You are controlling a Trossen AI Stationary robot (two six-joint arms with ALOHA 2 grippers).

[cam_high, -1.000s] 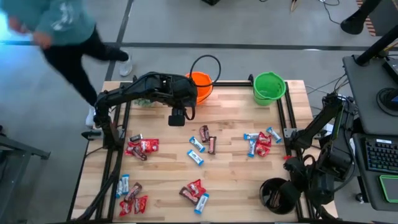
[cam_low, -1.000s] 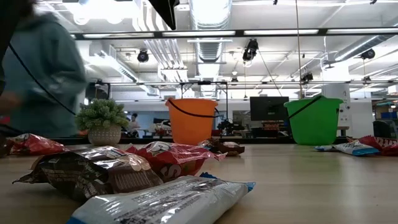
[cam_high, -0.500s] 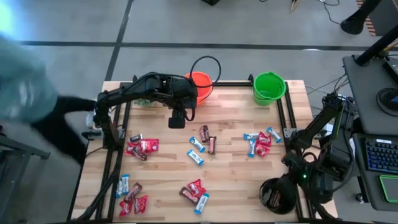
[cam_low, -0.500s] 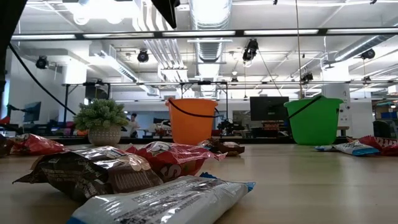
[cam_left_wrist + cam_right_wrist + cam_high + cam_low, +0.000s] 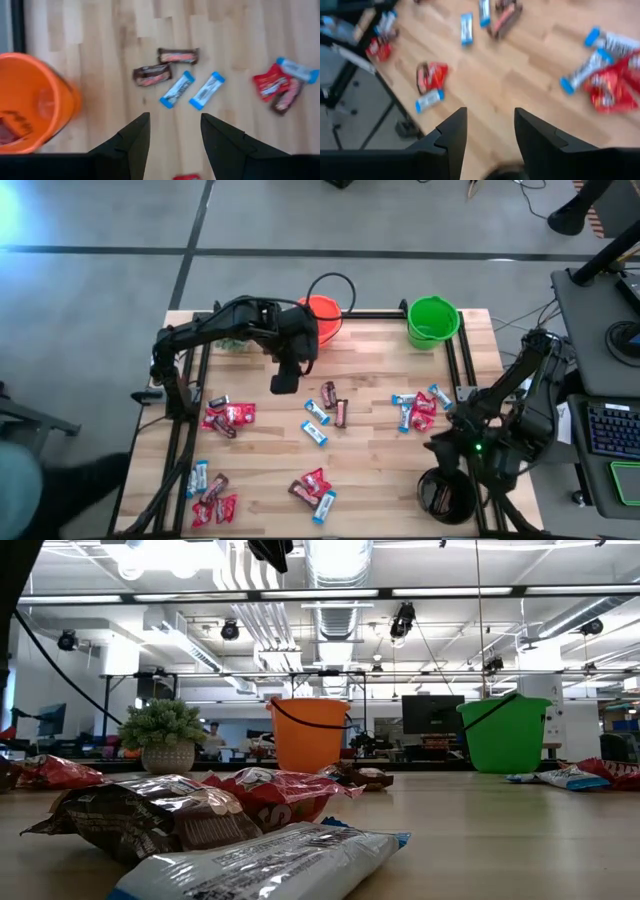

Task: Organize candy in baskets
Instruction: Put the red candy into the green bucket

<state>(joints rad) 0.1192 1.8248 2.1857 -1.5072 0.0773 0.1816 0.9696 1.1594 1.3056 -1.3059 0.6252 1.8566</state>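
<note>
Candy bars in red, blue-and-white and brown wrappers lie flat in clusters on the wooden table: left (image 5: 228, 417), near left (image 5: 210, 495), near middle (image 5: 313, 490), centre (image 5: 326, 412) and right (image 5: 418, 410). The orange basket (image 5: 320, 318) and the green basket (image 5: 432, 320) stand at the far edge. The black basket (image 5: 447, 495) stands at the near right corner. My left gripper (image 5: 283, 383) hangs open and empty above bare wood near the orange basket (image 5: 30, 105), with the centre bars (image 5: 192, 90) ahead of it. My right gripper (image 5: 490, 125) hovers open and empty beside the black basket.
A small potted plant (image 5: 165, 735) stands at the far left by the table's rail (image 5: 185, 395). Black frame rails run along the left and right sides. Bare wood lies between the candy clusters (image 5: 375, 450). A desk with a keyboard (image 5: 610, 430) stands right of the table.
My right arm has moved mostly toward the far edge and a little to the left, and its gripper still hangs over the near right part of the table. My left gripper has drifted a little toward the near edge. A person at the far left has walked away.
</note>
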